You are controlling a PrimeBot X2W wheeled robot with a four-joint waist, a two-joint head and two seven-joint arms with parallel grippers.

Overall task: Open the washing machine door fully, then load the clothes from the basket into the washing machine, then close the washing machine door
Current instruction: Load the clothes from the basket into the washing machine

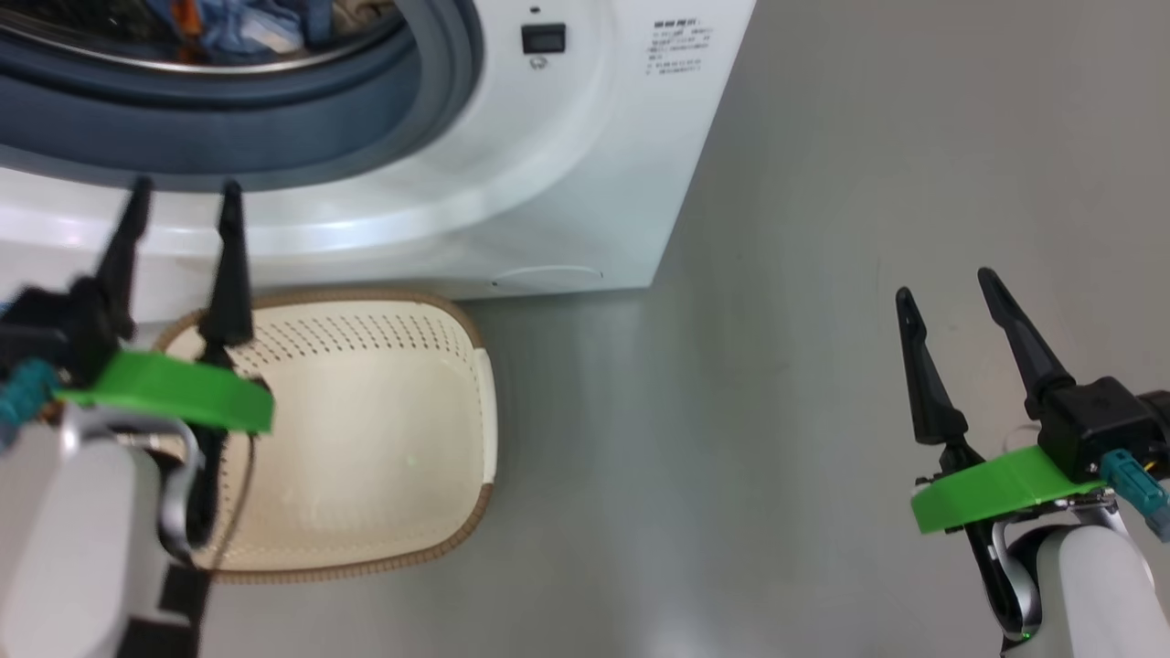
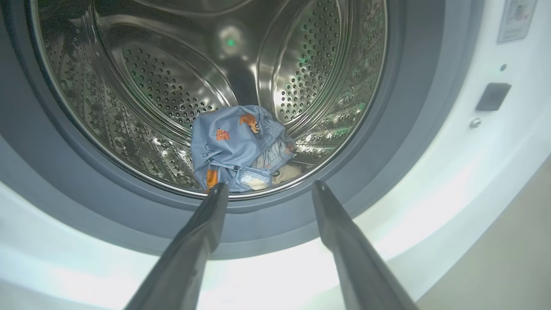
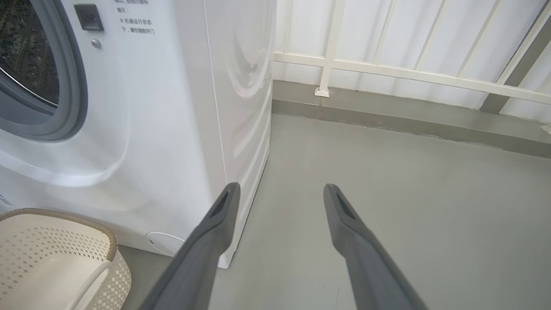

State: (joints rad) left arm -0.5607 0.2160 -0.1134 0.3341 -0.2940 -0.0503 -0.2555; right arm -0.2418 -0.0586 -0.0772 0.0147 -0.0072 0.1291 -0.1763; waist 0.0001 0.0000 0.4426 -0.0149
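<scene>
The white washing machine (image 1: pixel 548 183) stands with its mouth uncovered; its door is out of view. Light blue clothes (image 2: pixel 241 146) with orange prints, and a cream piece beside them, lie at the bottom of the steel drum (image 2: pixel 163 77), just behind the grey-blue seal (image 1: pixel 274 128). The cream basket (image 1: pixel 366 439) sits on the floor in front of the machine, and what I see of its inside is bare. My left gripper (image 1: pixel 186 187) is open above the basket's left side, pointing at the drum mouth. My right gripper (image 1: pixel 946 285) hangs open over bare floor to the right.
Grey floor (image 1: pixel 777 411) stretches to the right of the machine. A white railing (image 3: pixel 409 75) above a low grey kerb closes the far side. A round cap (image 3: pixel 165 242) sits low on the machine's front, near the basket (image 3: pixel 56 254).
</scene>
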